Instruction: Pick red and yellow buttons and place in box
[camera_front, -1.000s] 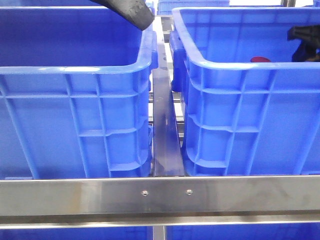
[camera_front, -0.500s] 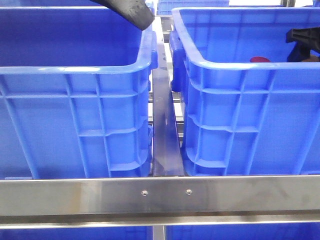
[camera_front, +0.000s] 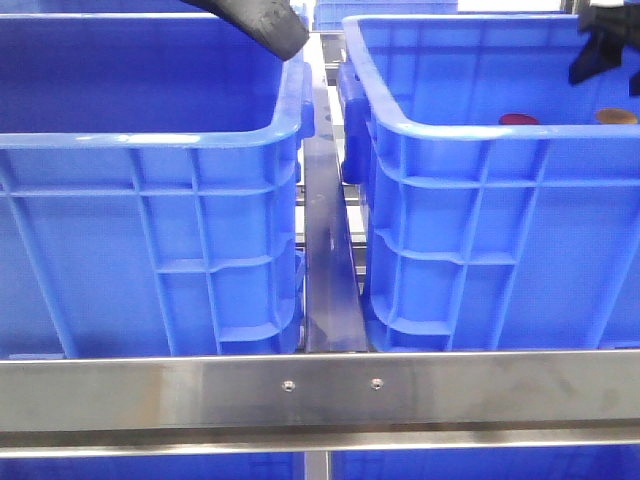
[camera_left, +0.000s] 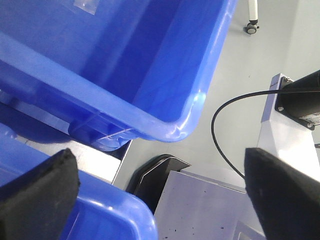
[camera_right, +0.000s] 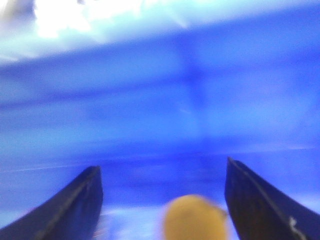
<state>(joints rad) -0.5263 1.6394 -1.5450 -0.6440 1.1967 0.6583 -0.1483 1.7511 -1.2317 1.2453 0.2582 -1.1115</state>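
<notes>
Two blue boxes stand side by side, the left box (camera_front: 150, 140) and the right box (camera_front: 450, 130). The dark red button (camera_front: 519, 119) and the yellow button (camera_front: 615, 116) lie inside the right one, just above its near rim in the front view. My right gripper (camera_front: 605, 45) hangs above the yellow button, open. In the blurred right wrist view the yellow button (camera_right: 195, 220) lies loose between the spread fingers of that gripper (camera_right: 162, 167). My left gripper (camera_left: 159, 152) is open and empty over the left box's far right corner (camera_left: 165, 130); one finger (camera_front: 265, 25) shows in front.
A steel rail (camera_front: 320, 390) runs across in front of both boxes, and a metal bar (camera_front: 328, 260) fills the narrow gap between them. The left wrist view shows grey floor (camera_left: 260, 65), a black cable (camera_left: 225, 107) and a metal frame plate (camera_left: 200, 210).
My right gripper has risen inside the right box, uncovering the yellow button on the box floor. The left gripper and the red button have not moved.
</notes>
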